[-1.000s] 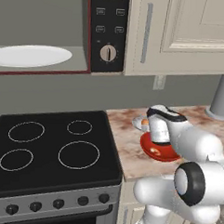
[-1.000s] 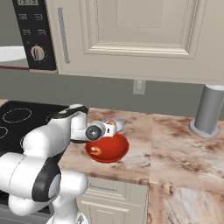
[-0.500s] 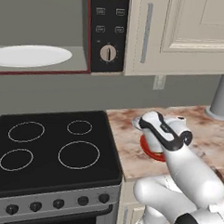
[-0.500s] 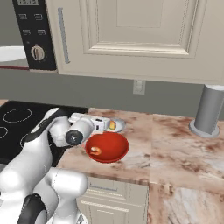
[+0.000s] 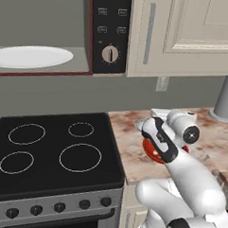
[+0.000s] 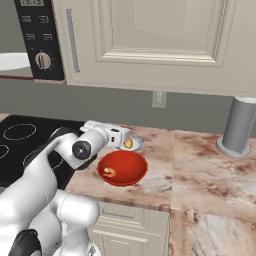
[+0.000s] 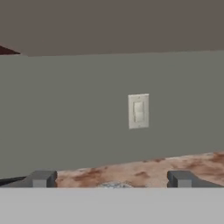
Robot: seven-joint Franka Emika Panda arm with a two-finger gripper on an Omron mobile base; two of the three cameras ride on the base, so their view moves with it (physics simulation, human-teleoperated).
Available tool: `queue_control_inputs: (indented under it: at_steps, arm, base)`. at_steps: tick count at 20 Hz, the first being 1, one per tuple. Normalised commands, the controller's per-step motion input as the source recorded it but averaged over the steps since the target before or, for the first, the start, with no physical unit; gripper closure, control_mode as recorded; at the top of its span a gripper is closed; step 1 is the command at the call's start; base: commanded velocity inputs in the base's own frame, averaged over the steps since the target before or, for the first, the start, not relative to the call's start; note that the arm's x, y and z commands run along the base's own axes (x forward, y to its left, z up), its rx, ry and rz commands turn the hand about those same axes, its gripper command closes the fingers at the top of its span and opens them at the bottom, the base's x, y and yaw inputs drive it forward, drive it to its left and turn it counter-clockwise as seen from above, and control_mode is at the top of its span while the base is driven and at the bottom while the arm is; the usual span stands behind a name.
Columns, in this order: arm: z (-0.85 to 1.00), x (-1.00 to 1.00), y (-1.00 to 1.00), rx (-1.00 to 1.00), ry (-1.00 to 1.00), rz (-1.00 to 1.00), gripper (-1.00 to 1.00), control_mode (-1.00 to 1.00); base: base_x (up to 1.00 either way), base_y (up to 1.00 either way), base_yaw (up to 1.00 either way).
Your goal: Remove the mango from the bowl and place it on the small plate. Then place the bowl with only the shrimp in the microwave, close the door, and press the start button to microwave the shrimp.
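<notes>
My claw [image 7: 109, 178] stood spread, holding nothing — the mango [image 6: 128, 143] lay on the small plate [image 6: 136, 146], beside the bowl [image 6: 123, 167].

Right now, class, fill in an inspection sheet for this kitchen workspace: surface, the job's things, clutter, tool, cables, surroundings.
Surface: mottled brown stone counter beside a black cooktop.
Job's things: red bowl on the counter with the shrimp inside; mango lying on the small plate behind the bowl; microwave cavity open, its white disc plate showing.
Clutter: grey cylinder standing at the back of the counter.
Tool: tool open, holding nothing, facing the back wall.
Cables: nothing seen.
Surroundings: cream cabinet doors above, wall outlet on the grey wall.
</notes>
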Motion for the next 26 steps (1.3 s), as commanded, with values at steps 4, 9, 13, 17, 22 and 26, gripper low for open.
queue_control_inputs:
  at_steps: [4,9,13,17,22,26]
  arm:
    - [0.44,-0.39,-0.69,0.0,0.2,0.0,-1.0,-1.0]
    - [0.33,-0.44,-0.73,-0.01,0.26,0.0,-1.0,-1.0]
    - [0.37,-0.3,-0.67,-0.03,0.34,0.0,-1.0,-1.0]
    - [-0.4,-0.12,-0.39,-0.04,0.36,0.0,-1.0,-1.0]
    - [-1.0,-0.09,-0.21,0.0,0.33,0.0,-1.0,-1.0]
    - [-1.0,-0.19,-0.13,0.16,0.18,0.02,-1.0,-1.0]
  base:
    - [0.0,0.0,0.0]
    - [0.0,0.0,0.0]
    - [0.0,0.0,0.0]
    - [0.0,0.0,0.0]
    - [0.0,0.0,0.0]
    - [0.0,0.0,0.0]
